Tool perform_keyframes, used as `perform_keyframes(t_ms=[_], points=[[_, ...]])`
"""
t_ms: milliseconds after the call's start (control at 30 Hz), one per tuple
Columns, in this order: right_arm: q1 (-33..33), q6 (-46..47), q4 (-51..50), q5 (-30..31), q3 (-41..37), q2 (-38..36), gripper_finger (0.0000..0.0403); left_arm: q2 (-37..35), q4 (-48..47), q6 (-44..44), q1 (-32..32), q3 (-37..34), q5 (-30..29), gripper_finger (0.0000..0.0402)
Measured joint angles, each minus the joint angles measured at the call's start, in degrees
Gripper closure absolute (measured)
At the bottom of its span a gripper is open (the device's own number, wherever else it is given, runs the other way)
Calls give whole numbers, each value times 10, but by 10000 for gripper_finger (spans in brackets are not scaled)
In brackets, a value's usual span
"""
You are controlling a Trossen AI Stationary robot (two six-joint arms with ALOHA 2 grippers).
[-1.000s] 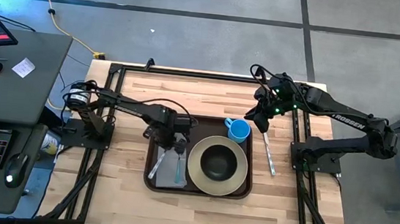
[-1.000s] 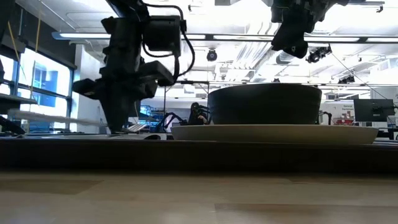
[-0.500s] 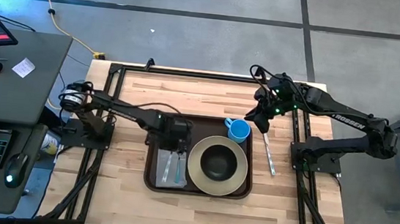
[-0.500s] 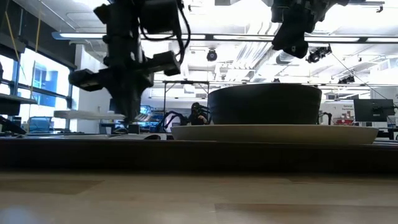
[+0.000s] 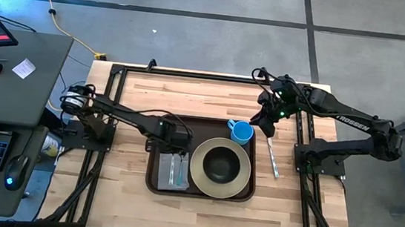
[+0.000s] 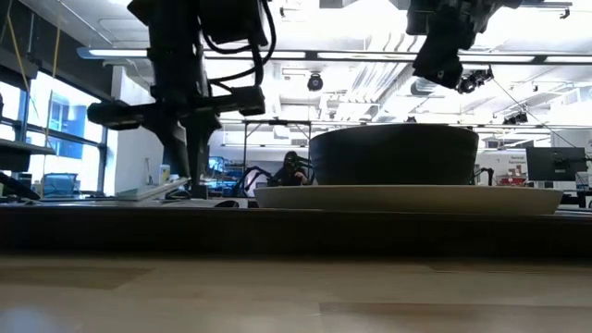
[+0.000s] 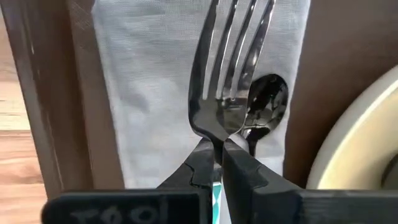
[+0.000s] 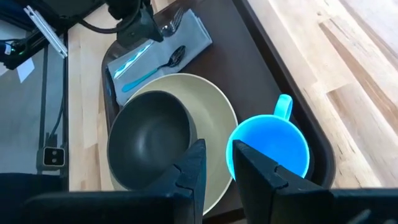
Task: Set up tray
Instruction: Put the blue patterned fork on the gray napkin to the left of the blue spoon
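Your large dark brown rectangular plastic tray [image 5: 153, 182] with its raised rim lies flat on the pale wooden table [image 5: 211, 96], and everything else places itself against it. Inside the tray, on the side toward the left arm, a flat grey cloth napkin [image 5: 174, 175] is spread along the rim. Your left gripper [image 7: 217, 152] is over that napkin, its two dark fingers pressed together on the neck of a shiny metal fork [image 7: 227, 68]; you can see the tines pointing away from the fingers across the cloth. A dark-bowled metal spoon [image 7: 266, 106] lies on the napkin just beside the fork, on the side toward the plate.

The round beige plate [image 5: 200, 174] fills the middle of the tray, with a black round bowl [image 5: 221, 164] sitting on it. A bright blue mug [image 5: 241, 132] with a small handle stands in the tray's far corner toward the right arm, next to the plate's edge.

Your right gripper [image 8: 214, 163] hangs above that mug corner, clear of the tray; its fingers stand slightly apart with nothing between them. Outside the tray, on the bare table on the right arm's side, a slim metal knife [image 5: 271, 154] lies alongside the tray's short edge.
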Motion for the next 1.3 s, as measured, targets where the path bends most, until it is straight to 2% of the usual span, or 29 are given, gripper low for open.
perform_keyframes(t_ms=[233, 1300], points=[[0, 1, -10, -3, 0, 0, 332, 18, 92, -13, -10, -49, 24, 345], [0, 4, -23, -7, 0, 0, 332, 17, 90, -15, -11, -61, 5, 344]])
